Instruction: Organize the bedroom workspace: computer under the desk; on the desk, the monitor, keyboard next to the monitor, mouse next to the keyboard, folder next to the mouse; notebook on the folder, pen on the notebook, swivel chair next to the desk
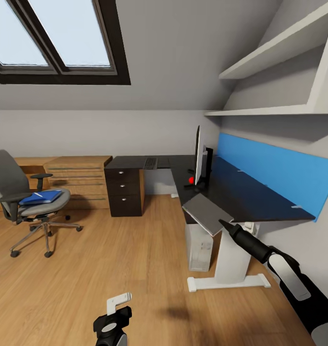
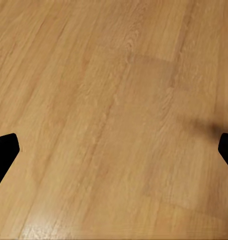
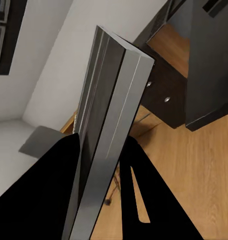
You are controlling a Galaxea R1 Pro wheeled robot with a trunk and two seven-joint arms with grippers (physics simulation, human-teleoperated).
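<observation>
Slim grey notebook (image 3: 106, 135), seen edge-on

no legible text, label, brand, number or sign is found in the head view or either wrist view. the red dot on the monitor (image 1: 199, 158) is noted as a plain mark, carrying no characters.

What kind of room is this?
Probably an attic room used as a home office: a skylight sits in the sloped ceiling, an L-shaped desk carries a monitor, and a swivel chair stands on the wood floor.
</observation>
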